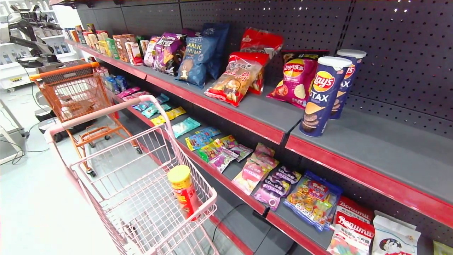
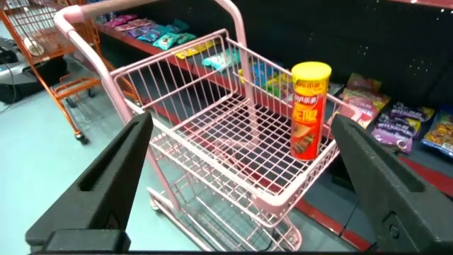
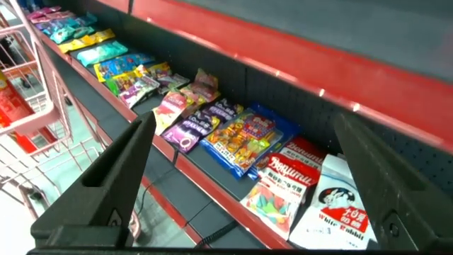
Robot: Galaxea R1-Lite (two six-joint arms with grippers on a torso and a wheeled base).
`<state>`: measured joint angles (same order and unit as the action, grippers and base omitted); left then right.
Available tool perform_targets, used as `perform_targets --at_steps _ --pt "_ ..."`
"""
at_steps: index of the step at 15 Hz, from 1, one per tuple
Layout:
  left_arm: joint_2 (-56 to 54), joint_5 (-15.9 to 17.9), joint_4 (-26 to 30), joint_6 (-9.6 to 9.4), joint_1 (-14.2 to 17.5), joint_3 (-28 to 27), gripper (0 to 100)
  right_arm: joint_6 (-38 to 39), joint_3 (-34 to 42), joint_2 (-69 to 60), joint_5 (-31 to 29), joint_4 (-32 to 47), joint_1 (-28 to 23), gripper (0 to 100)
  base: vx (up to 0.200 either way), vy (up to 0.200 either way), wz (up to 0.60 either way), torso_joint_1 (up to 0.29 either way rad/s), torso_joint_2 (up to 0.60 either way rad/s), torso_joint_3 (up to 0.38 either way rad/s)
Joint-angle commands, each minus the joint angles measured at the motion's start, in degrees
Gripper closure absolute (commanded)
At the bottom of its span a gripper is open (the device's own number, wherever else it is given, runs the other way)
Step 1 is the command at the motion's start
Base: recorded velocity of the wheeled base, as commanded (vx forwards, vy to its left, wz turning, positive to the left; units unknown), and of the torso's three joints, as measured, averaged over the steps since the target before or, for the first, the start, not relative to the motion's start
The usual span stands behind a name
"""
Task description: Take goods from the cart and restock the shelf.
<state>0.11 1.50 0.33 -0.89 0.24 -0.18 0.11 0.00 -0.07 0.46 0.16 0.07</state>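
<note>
A pink wire cart stands beside the shelving. One yellow-lidded red chip can stands upright in the basket corner nearest the shelf. In the left wrist view my left gripper hangs open above the cart, with the can beyond it, nearer one fingertip, and nothing held. My right gripper is open too, over the lower shelf's snack bags. On the grey upper shelf two blue chip cans stand upright, with bare shelf to their right.
Chip bags and boxes fill the upper shelf to the left of the blue cans. Flat snack packets line the lower shelf. An orange cart stands farther down the aisle behind the pink one. Red shelf edges jut out.
</note>
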Motion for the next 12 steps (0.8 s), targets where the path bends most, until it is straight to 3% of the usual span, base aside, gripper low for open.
perform_targets --at_steps 1,8,11,12 --pt "0.0 0.0 0.0 0.01 0.0 0.0 0 0.0 0.0 0.1 0.1 0.0 0.0 0 0.000 0.000 0.00 -0.207 0.52 0.305" --pt "0.4 0.1 0.0 -0.16 -0.1 0.0 0 0.0 0.0 0.1 0.0 0.0 0.0 0 0.000 0.000 0.00 -0.192 0.53 0.336" --pt "0.0 0.1 0.0 -0.34 -0.1 -0.1 0 0.0 0.0 0.1 0.0 0.0 0.0 0 0.000 0.000 0.00 -0.054 0.17 0.113" --pt "1.0 0.4 -0.1 -0.69 -0.1 -2.4 0 0.0 0.0 0.1 0.1 0.0 0.0 0 0.000 0.000 0.00 -0.007 0.05 0.036"
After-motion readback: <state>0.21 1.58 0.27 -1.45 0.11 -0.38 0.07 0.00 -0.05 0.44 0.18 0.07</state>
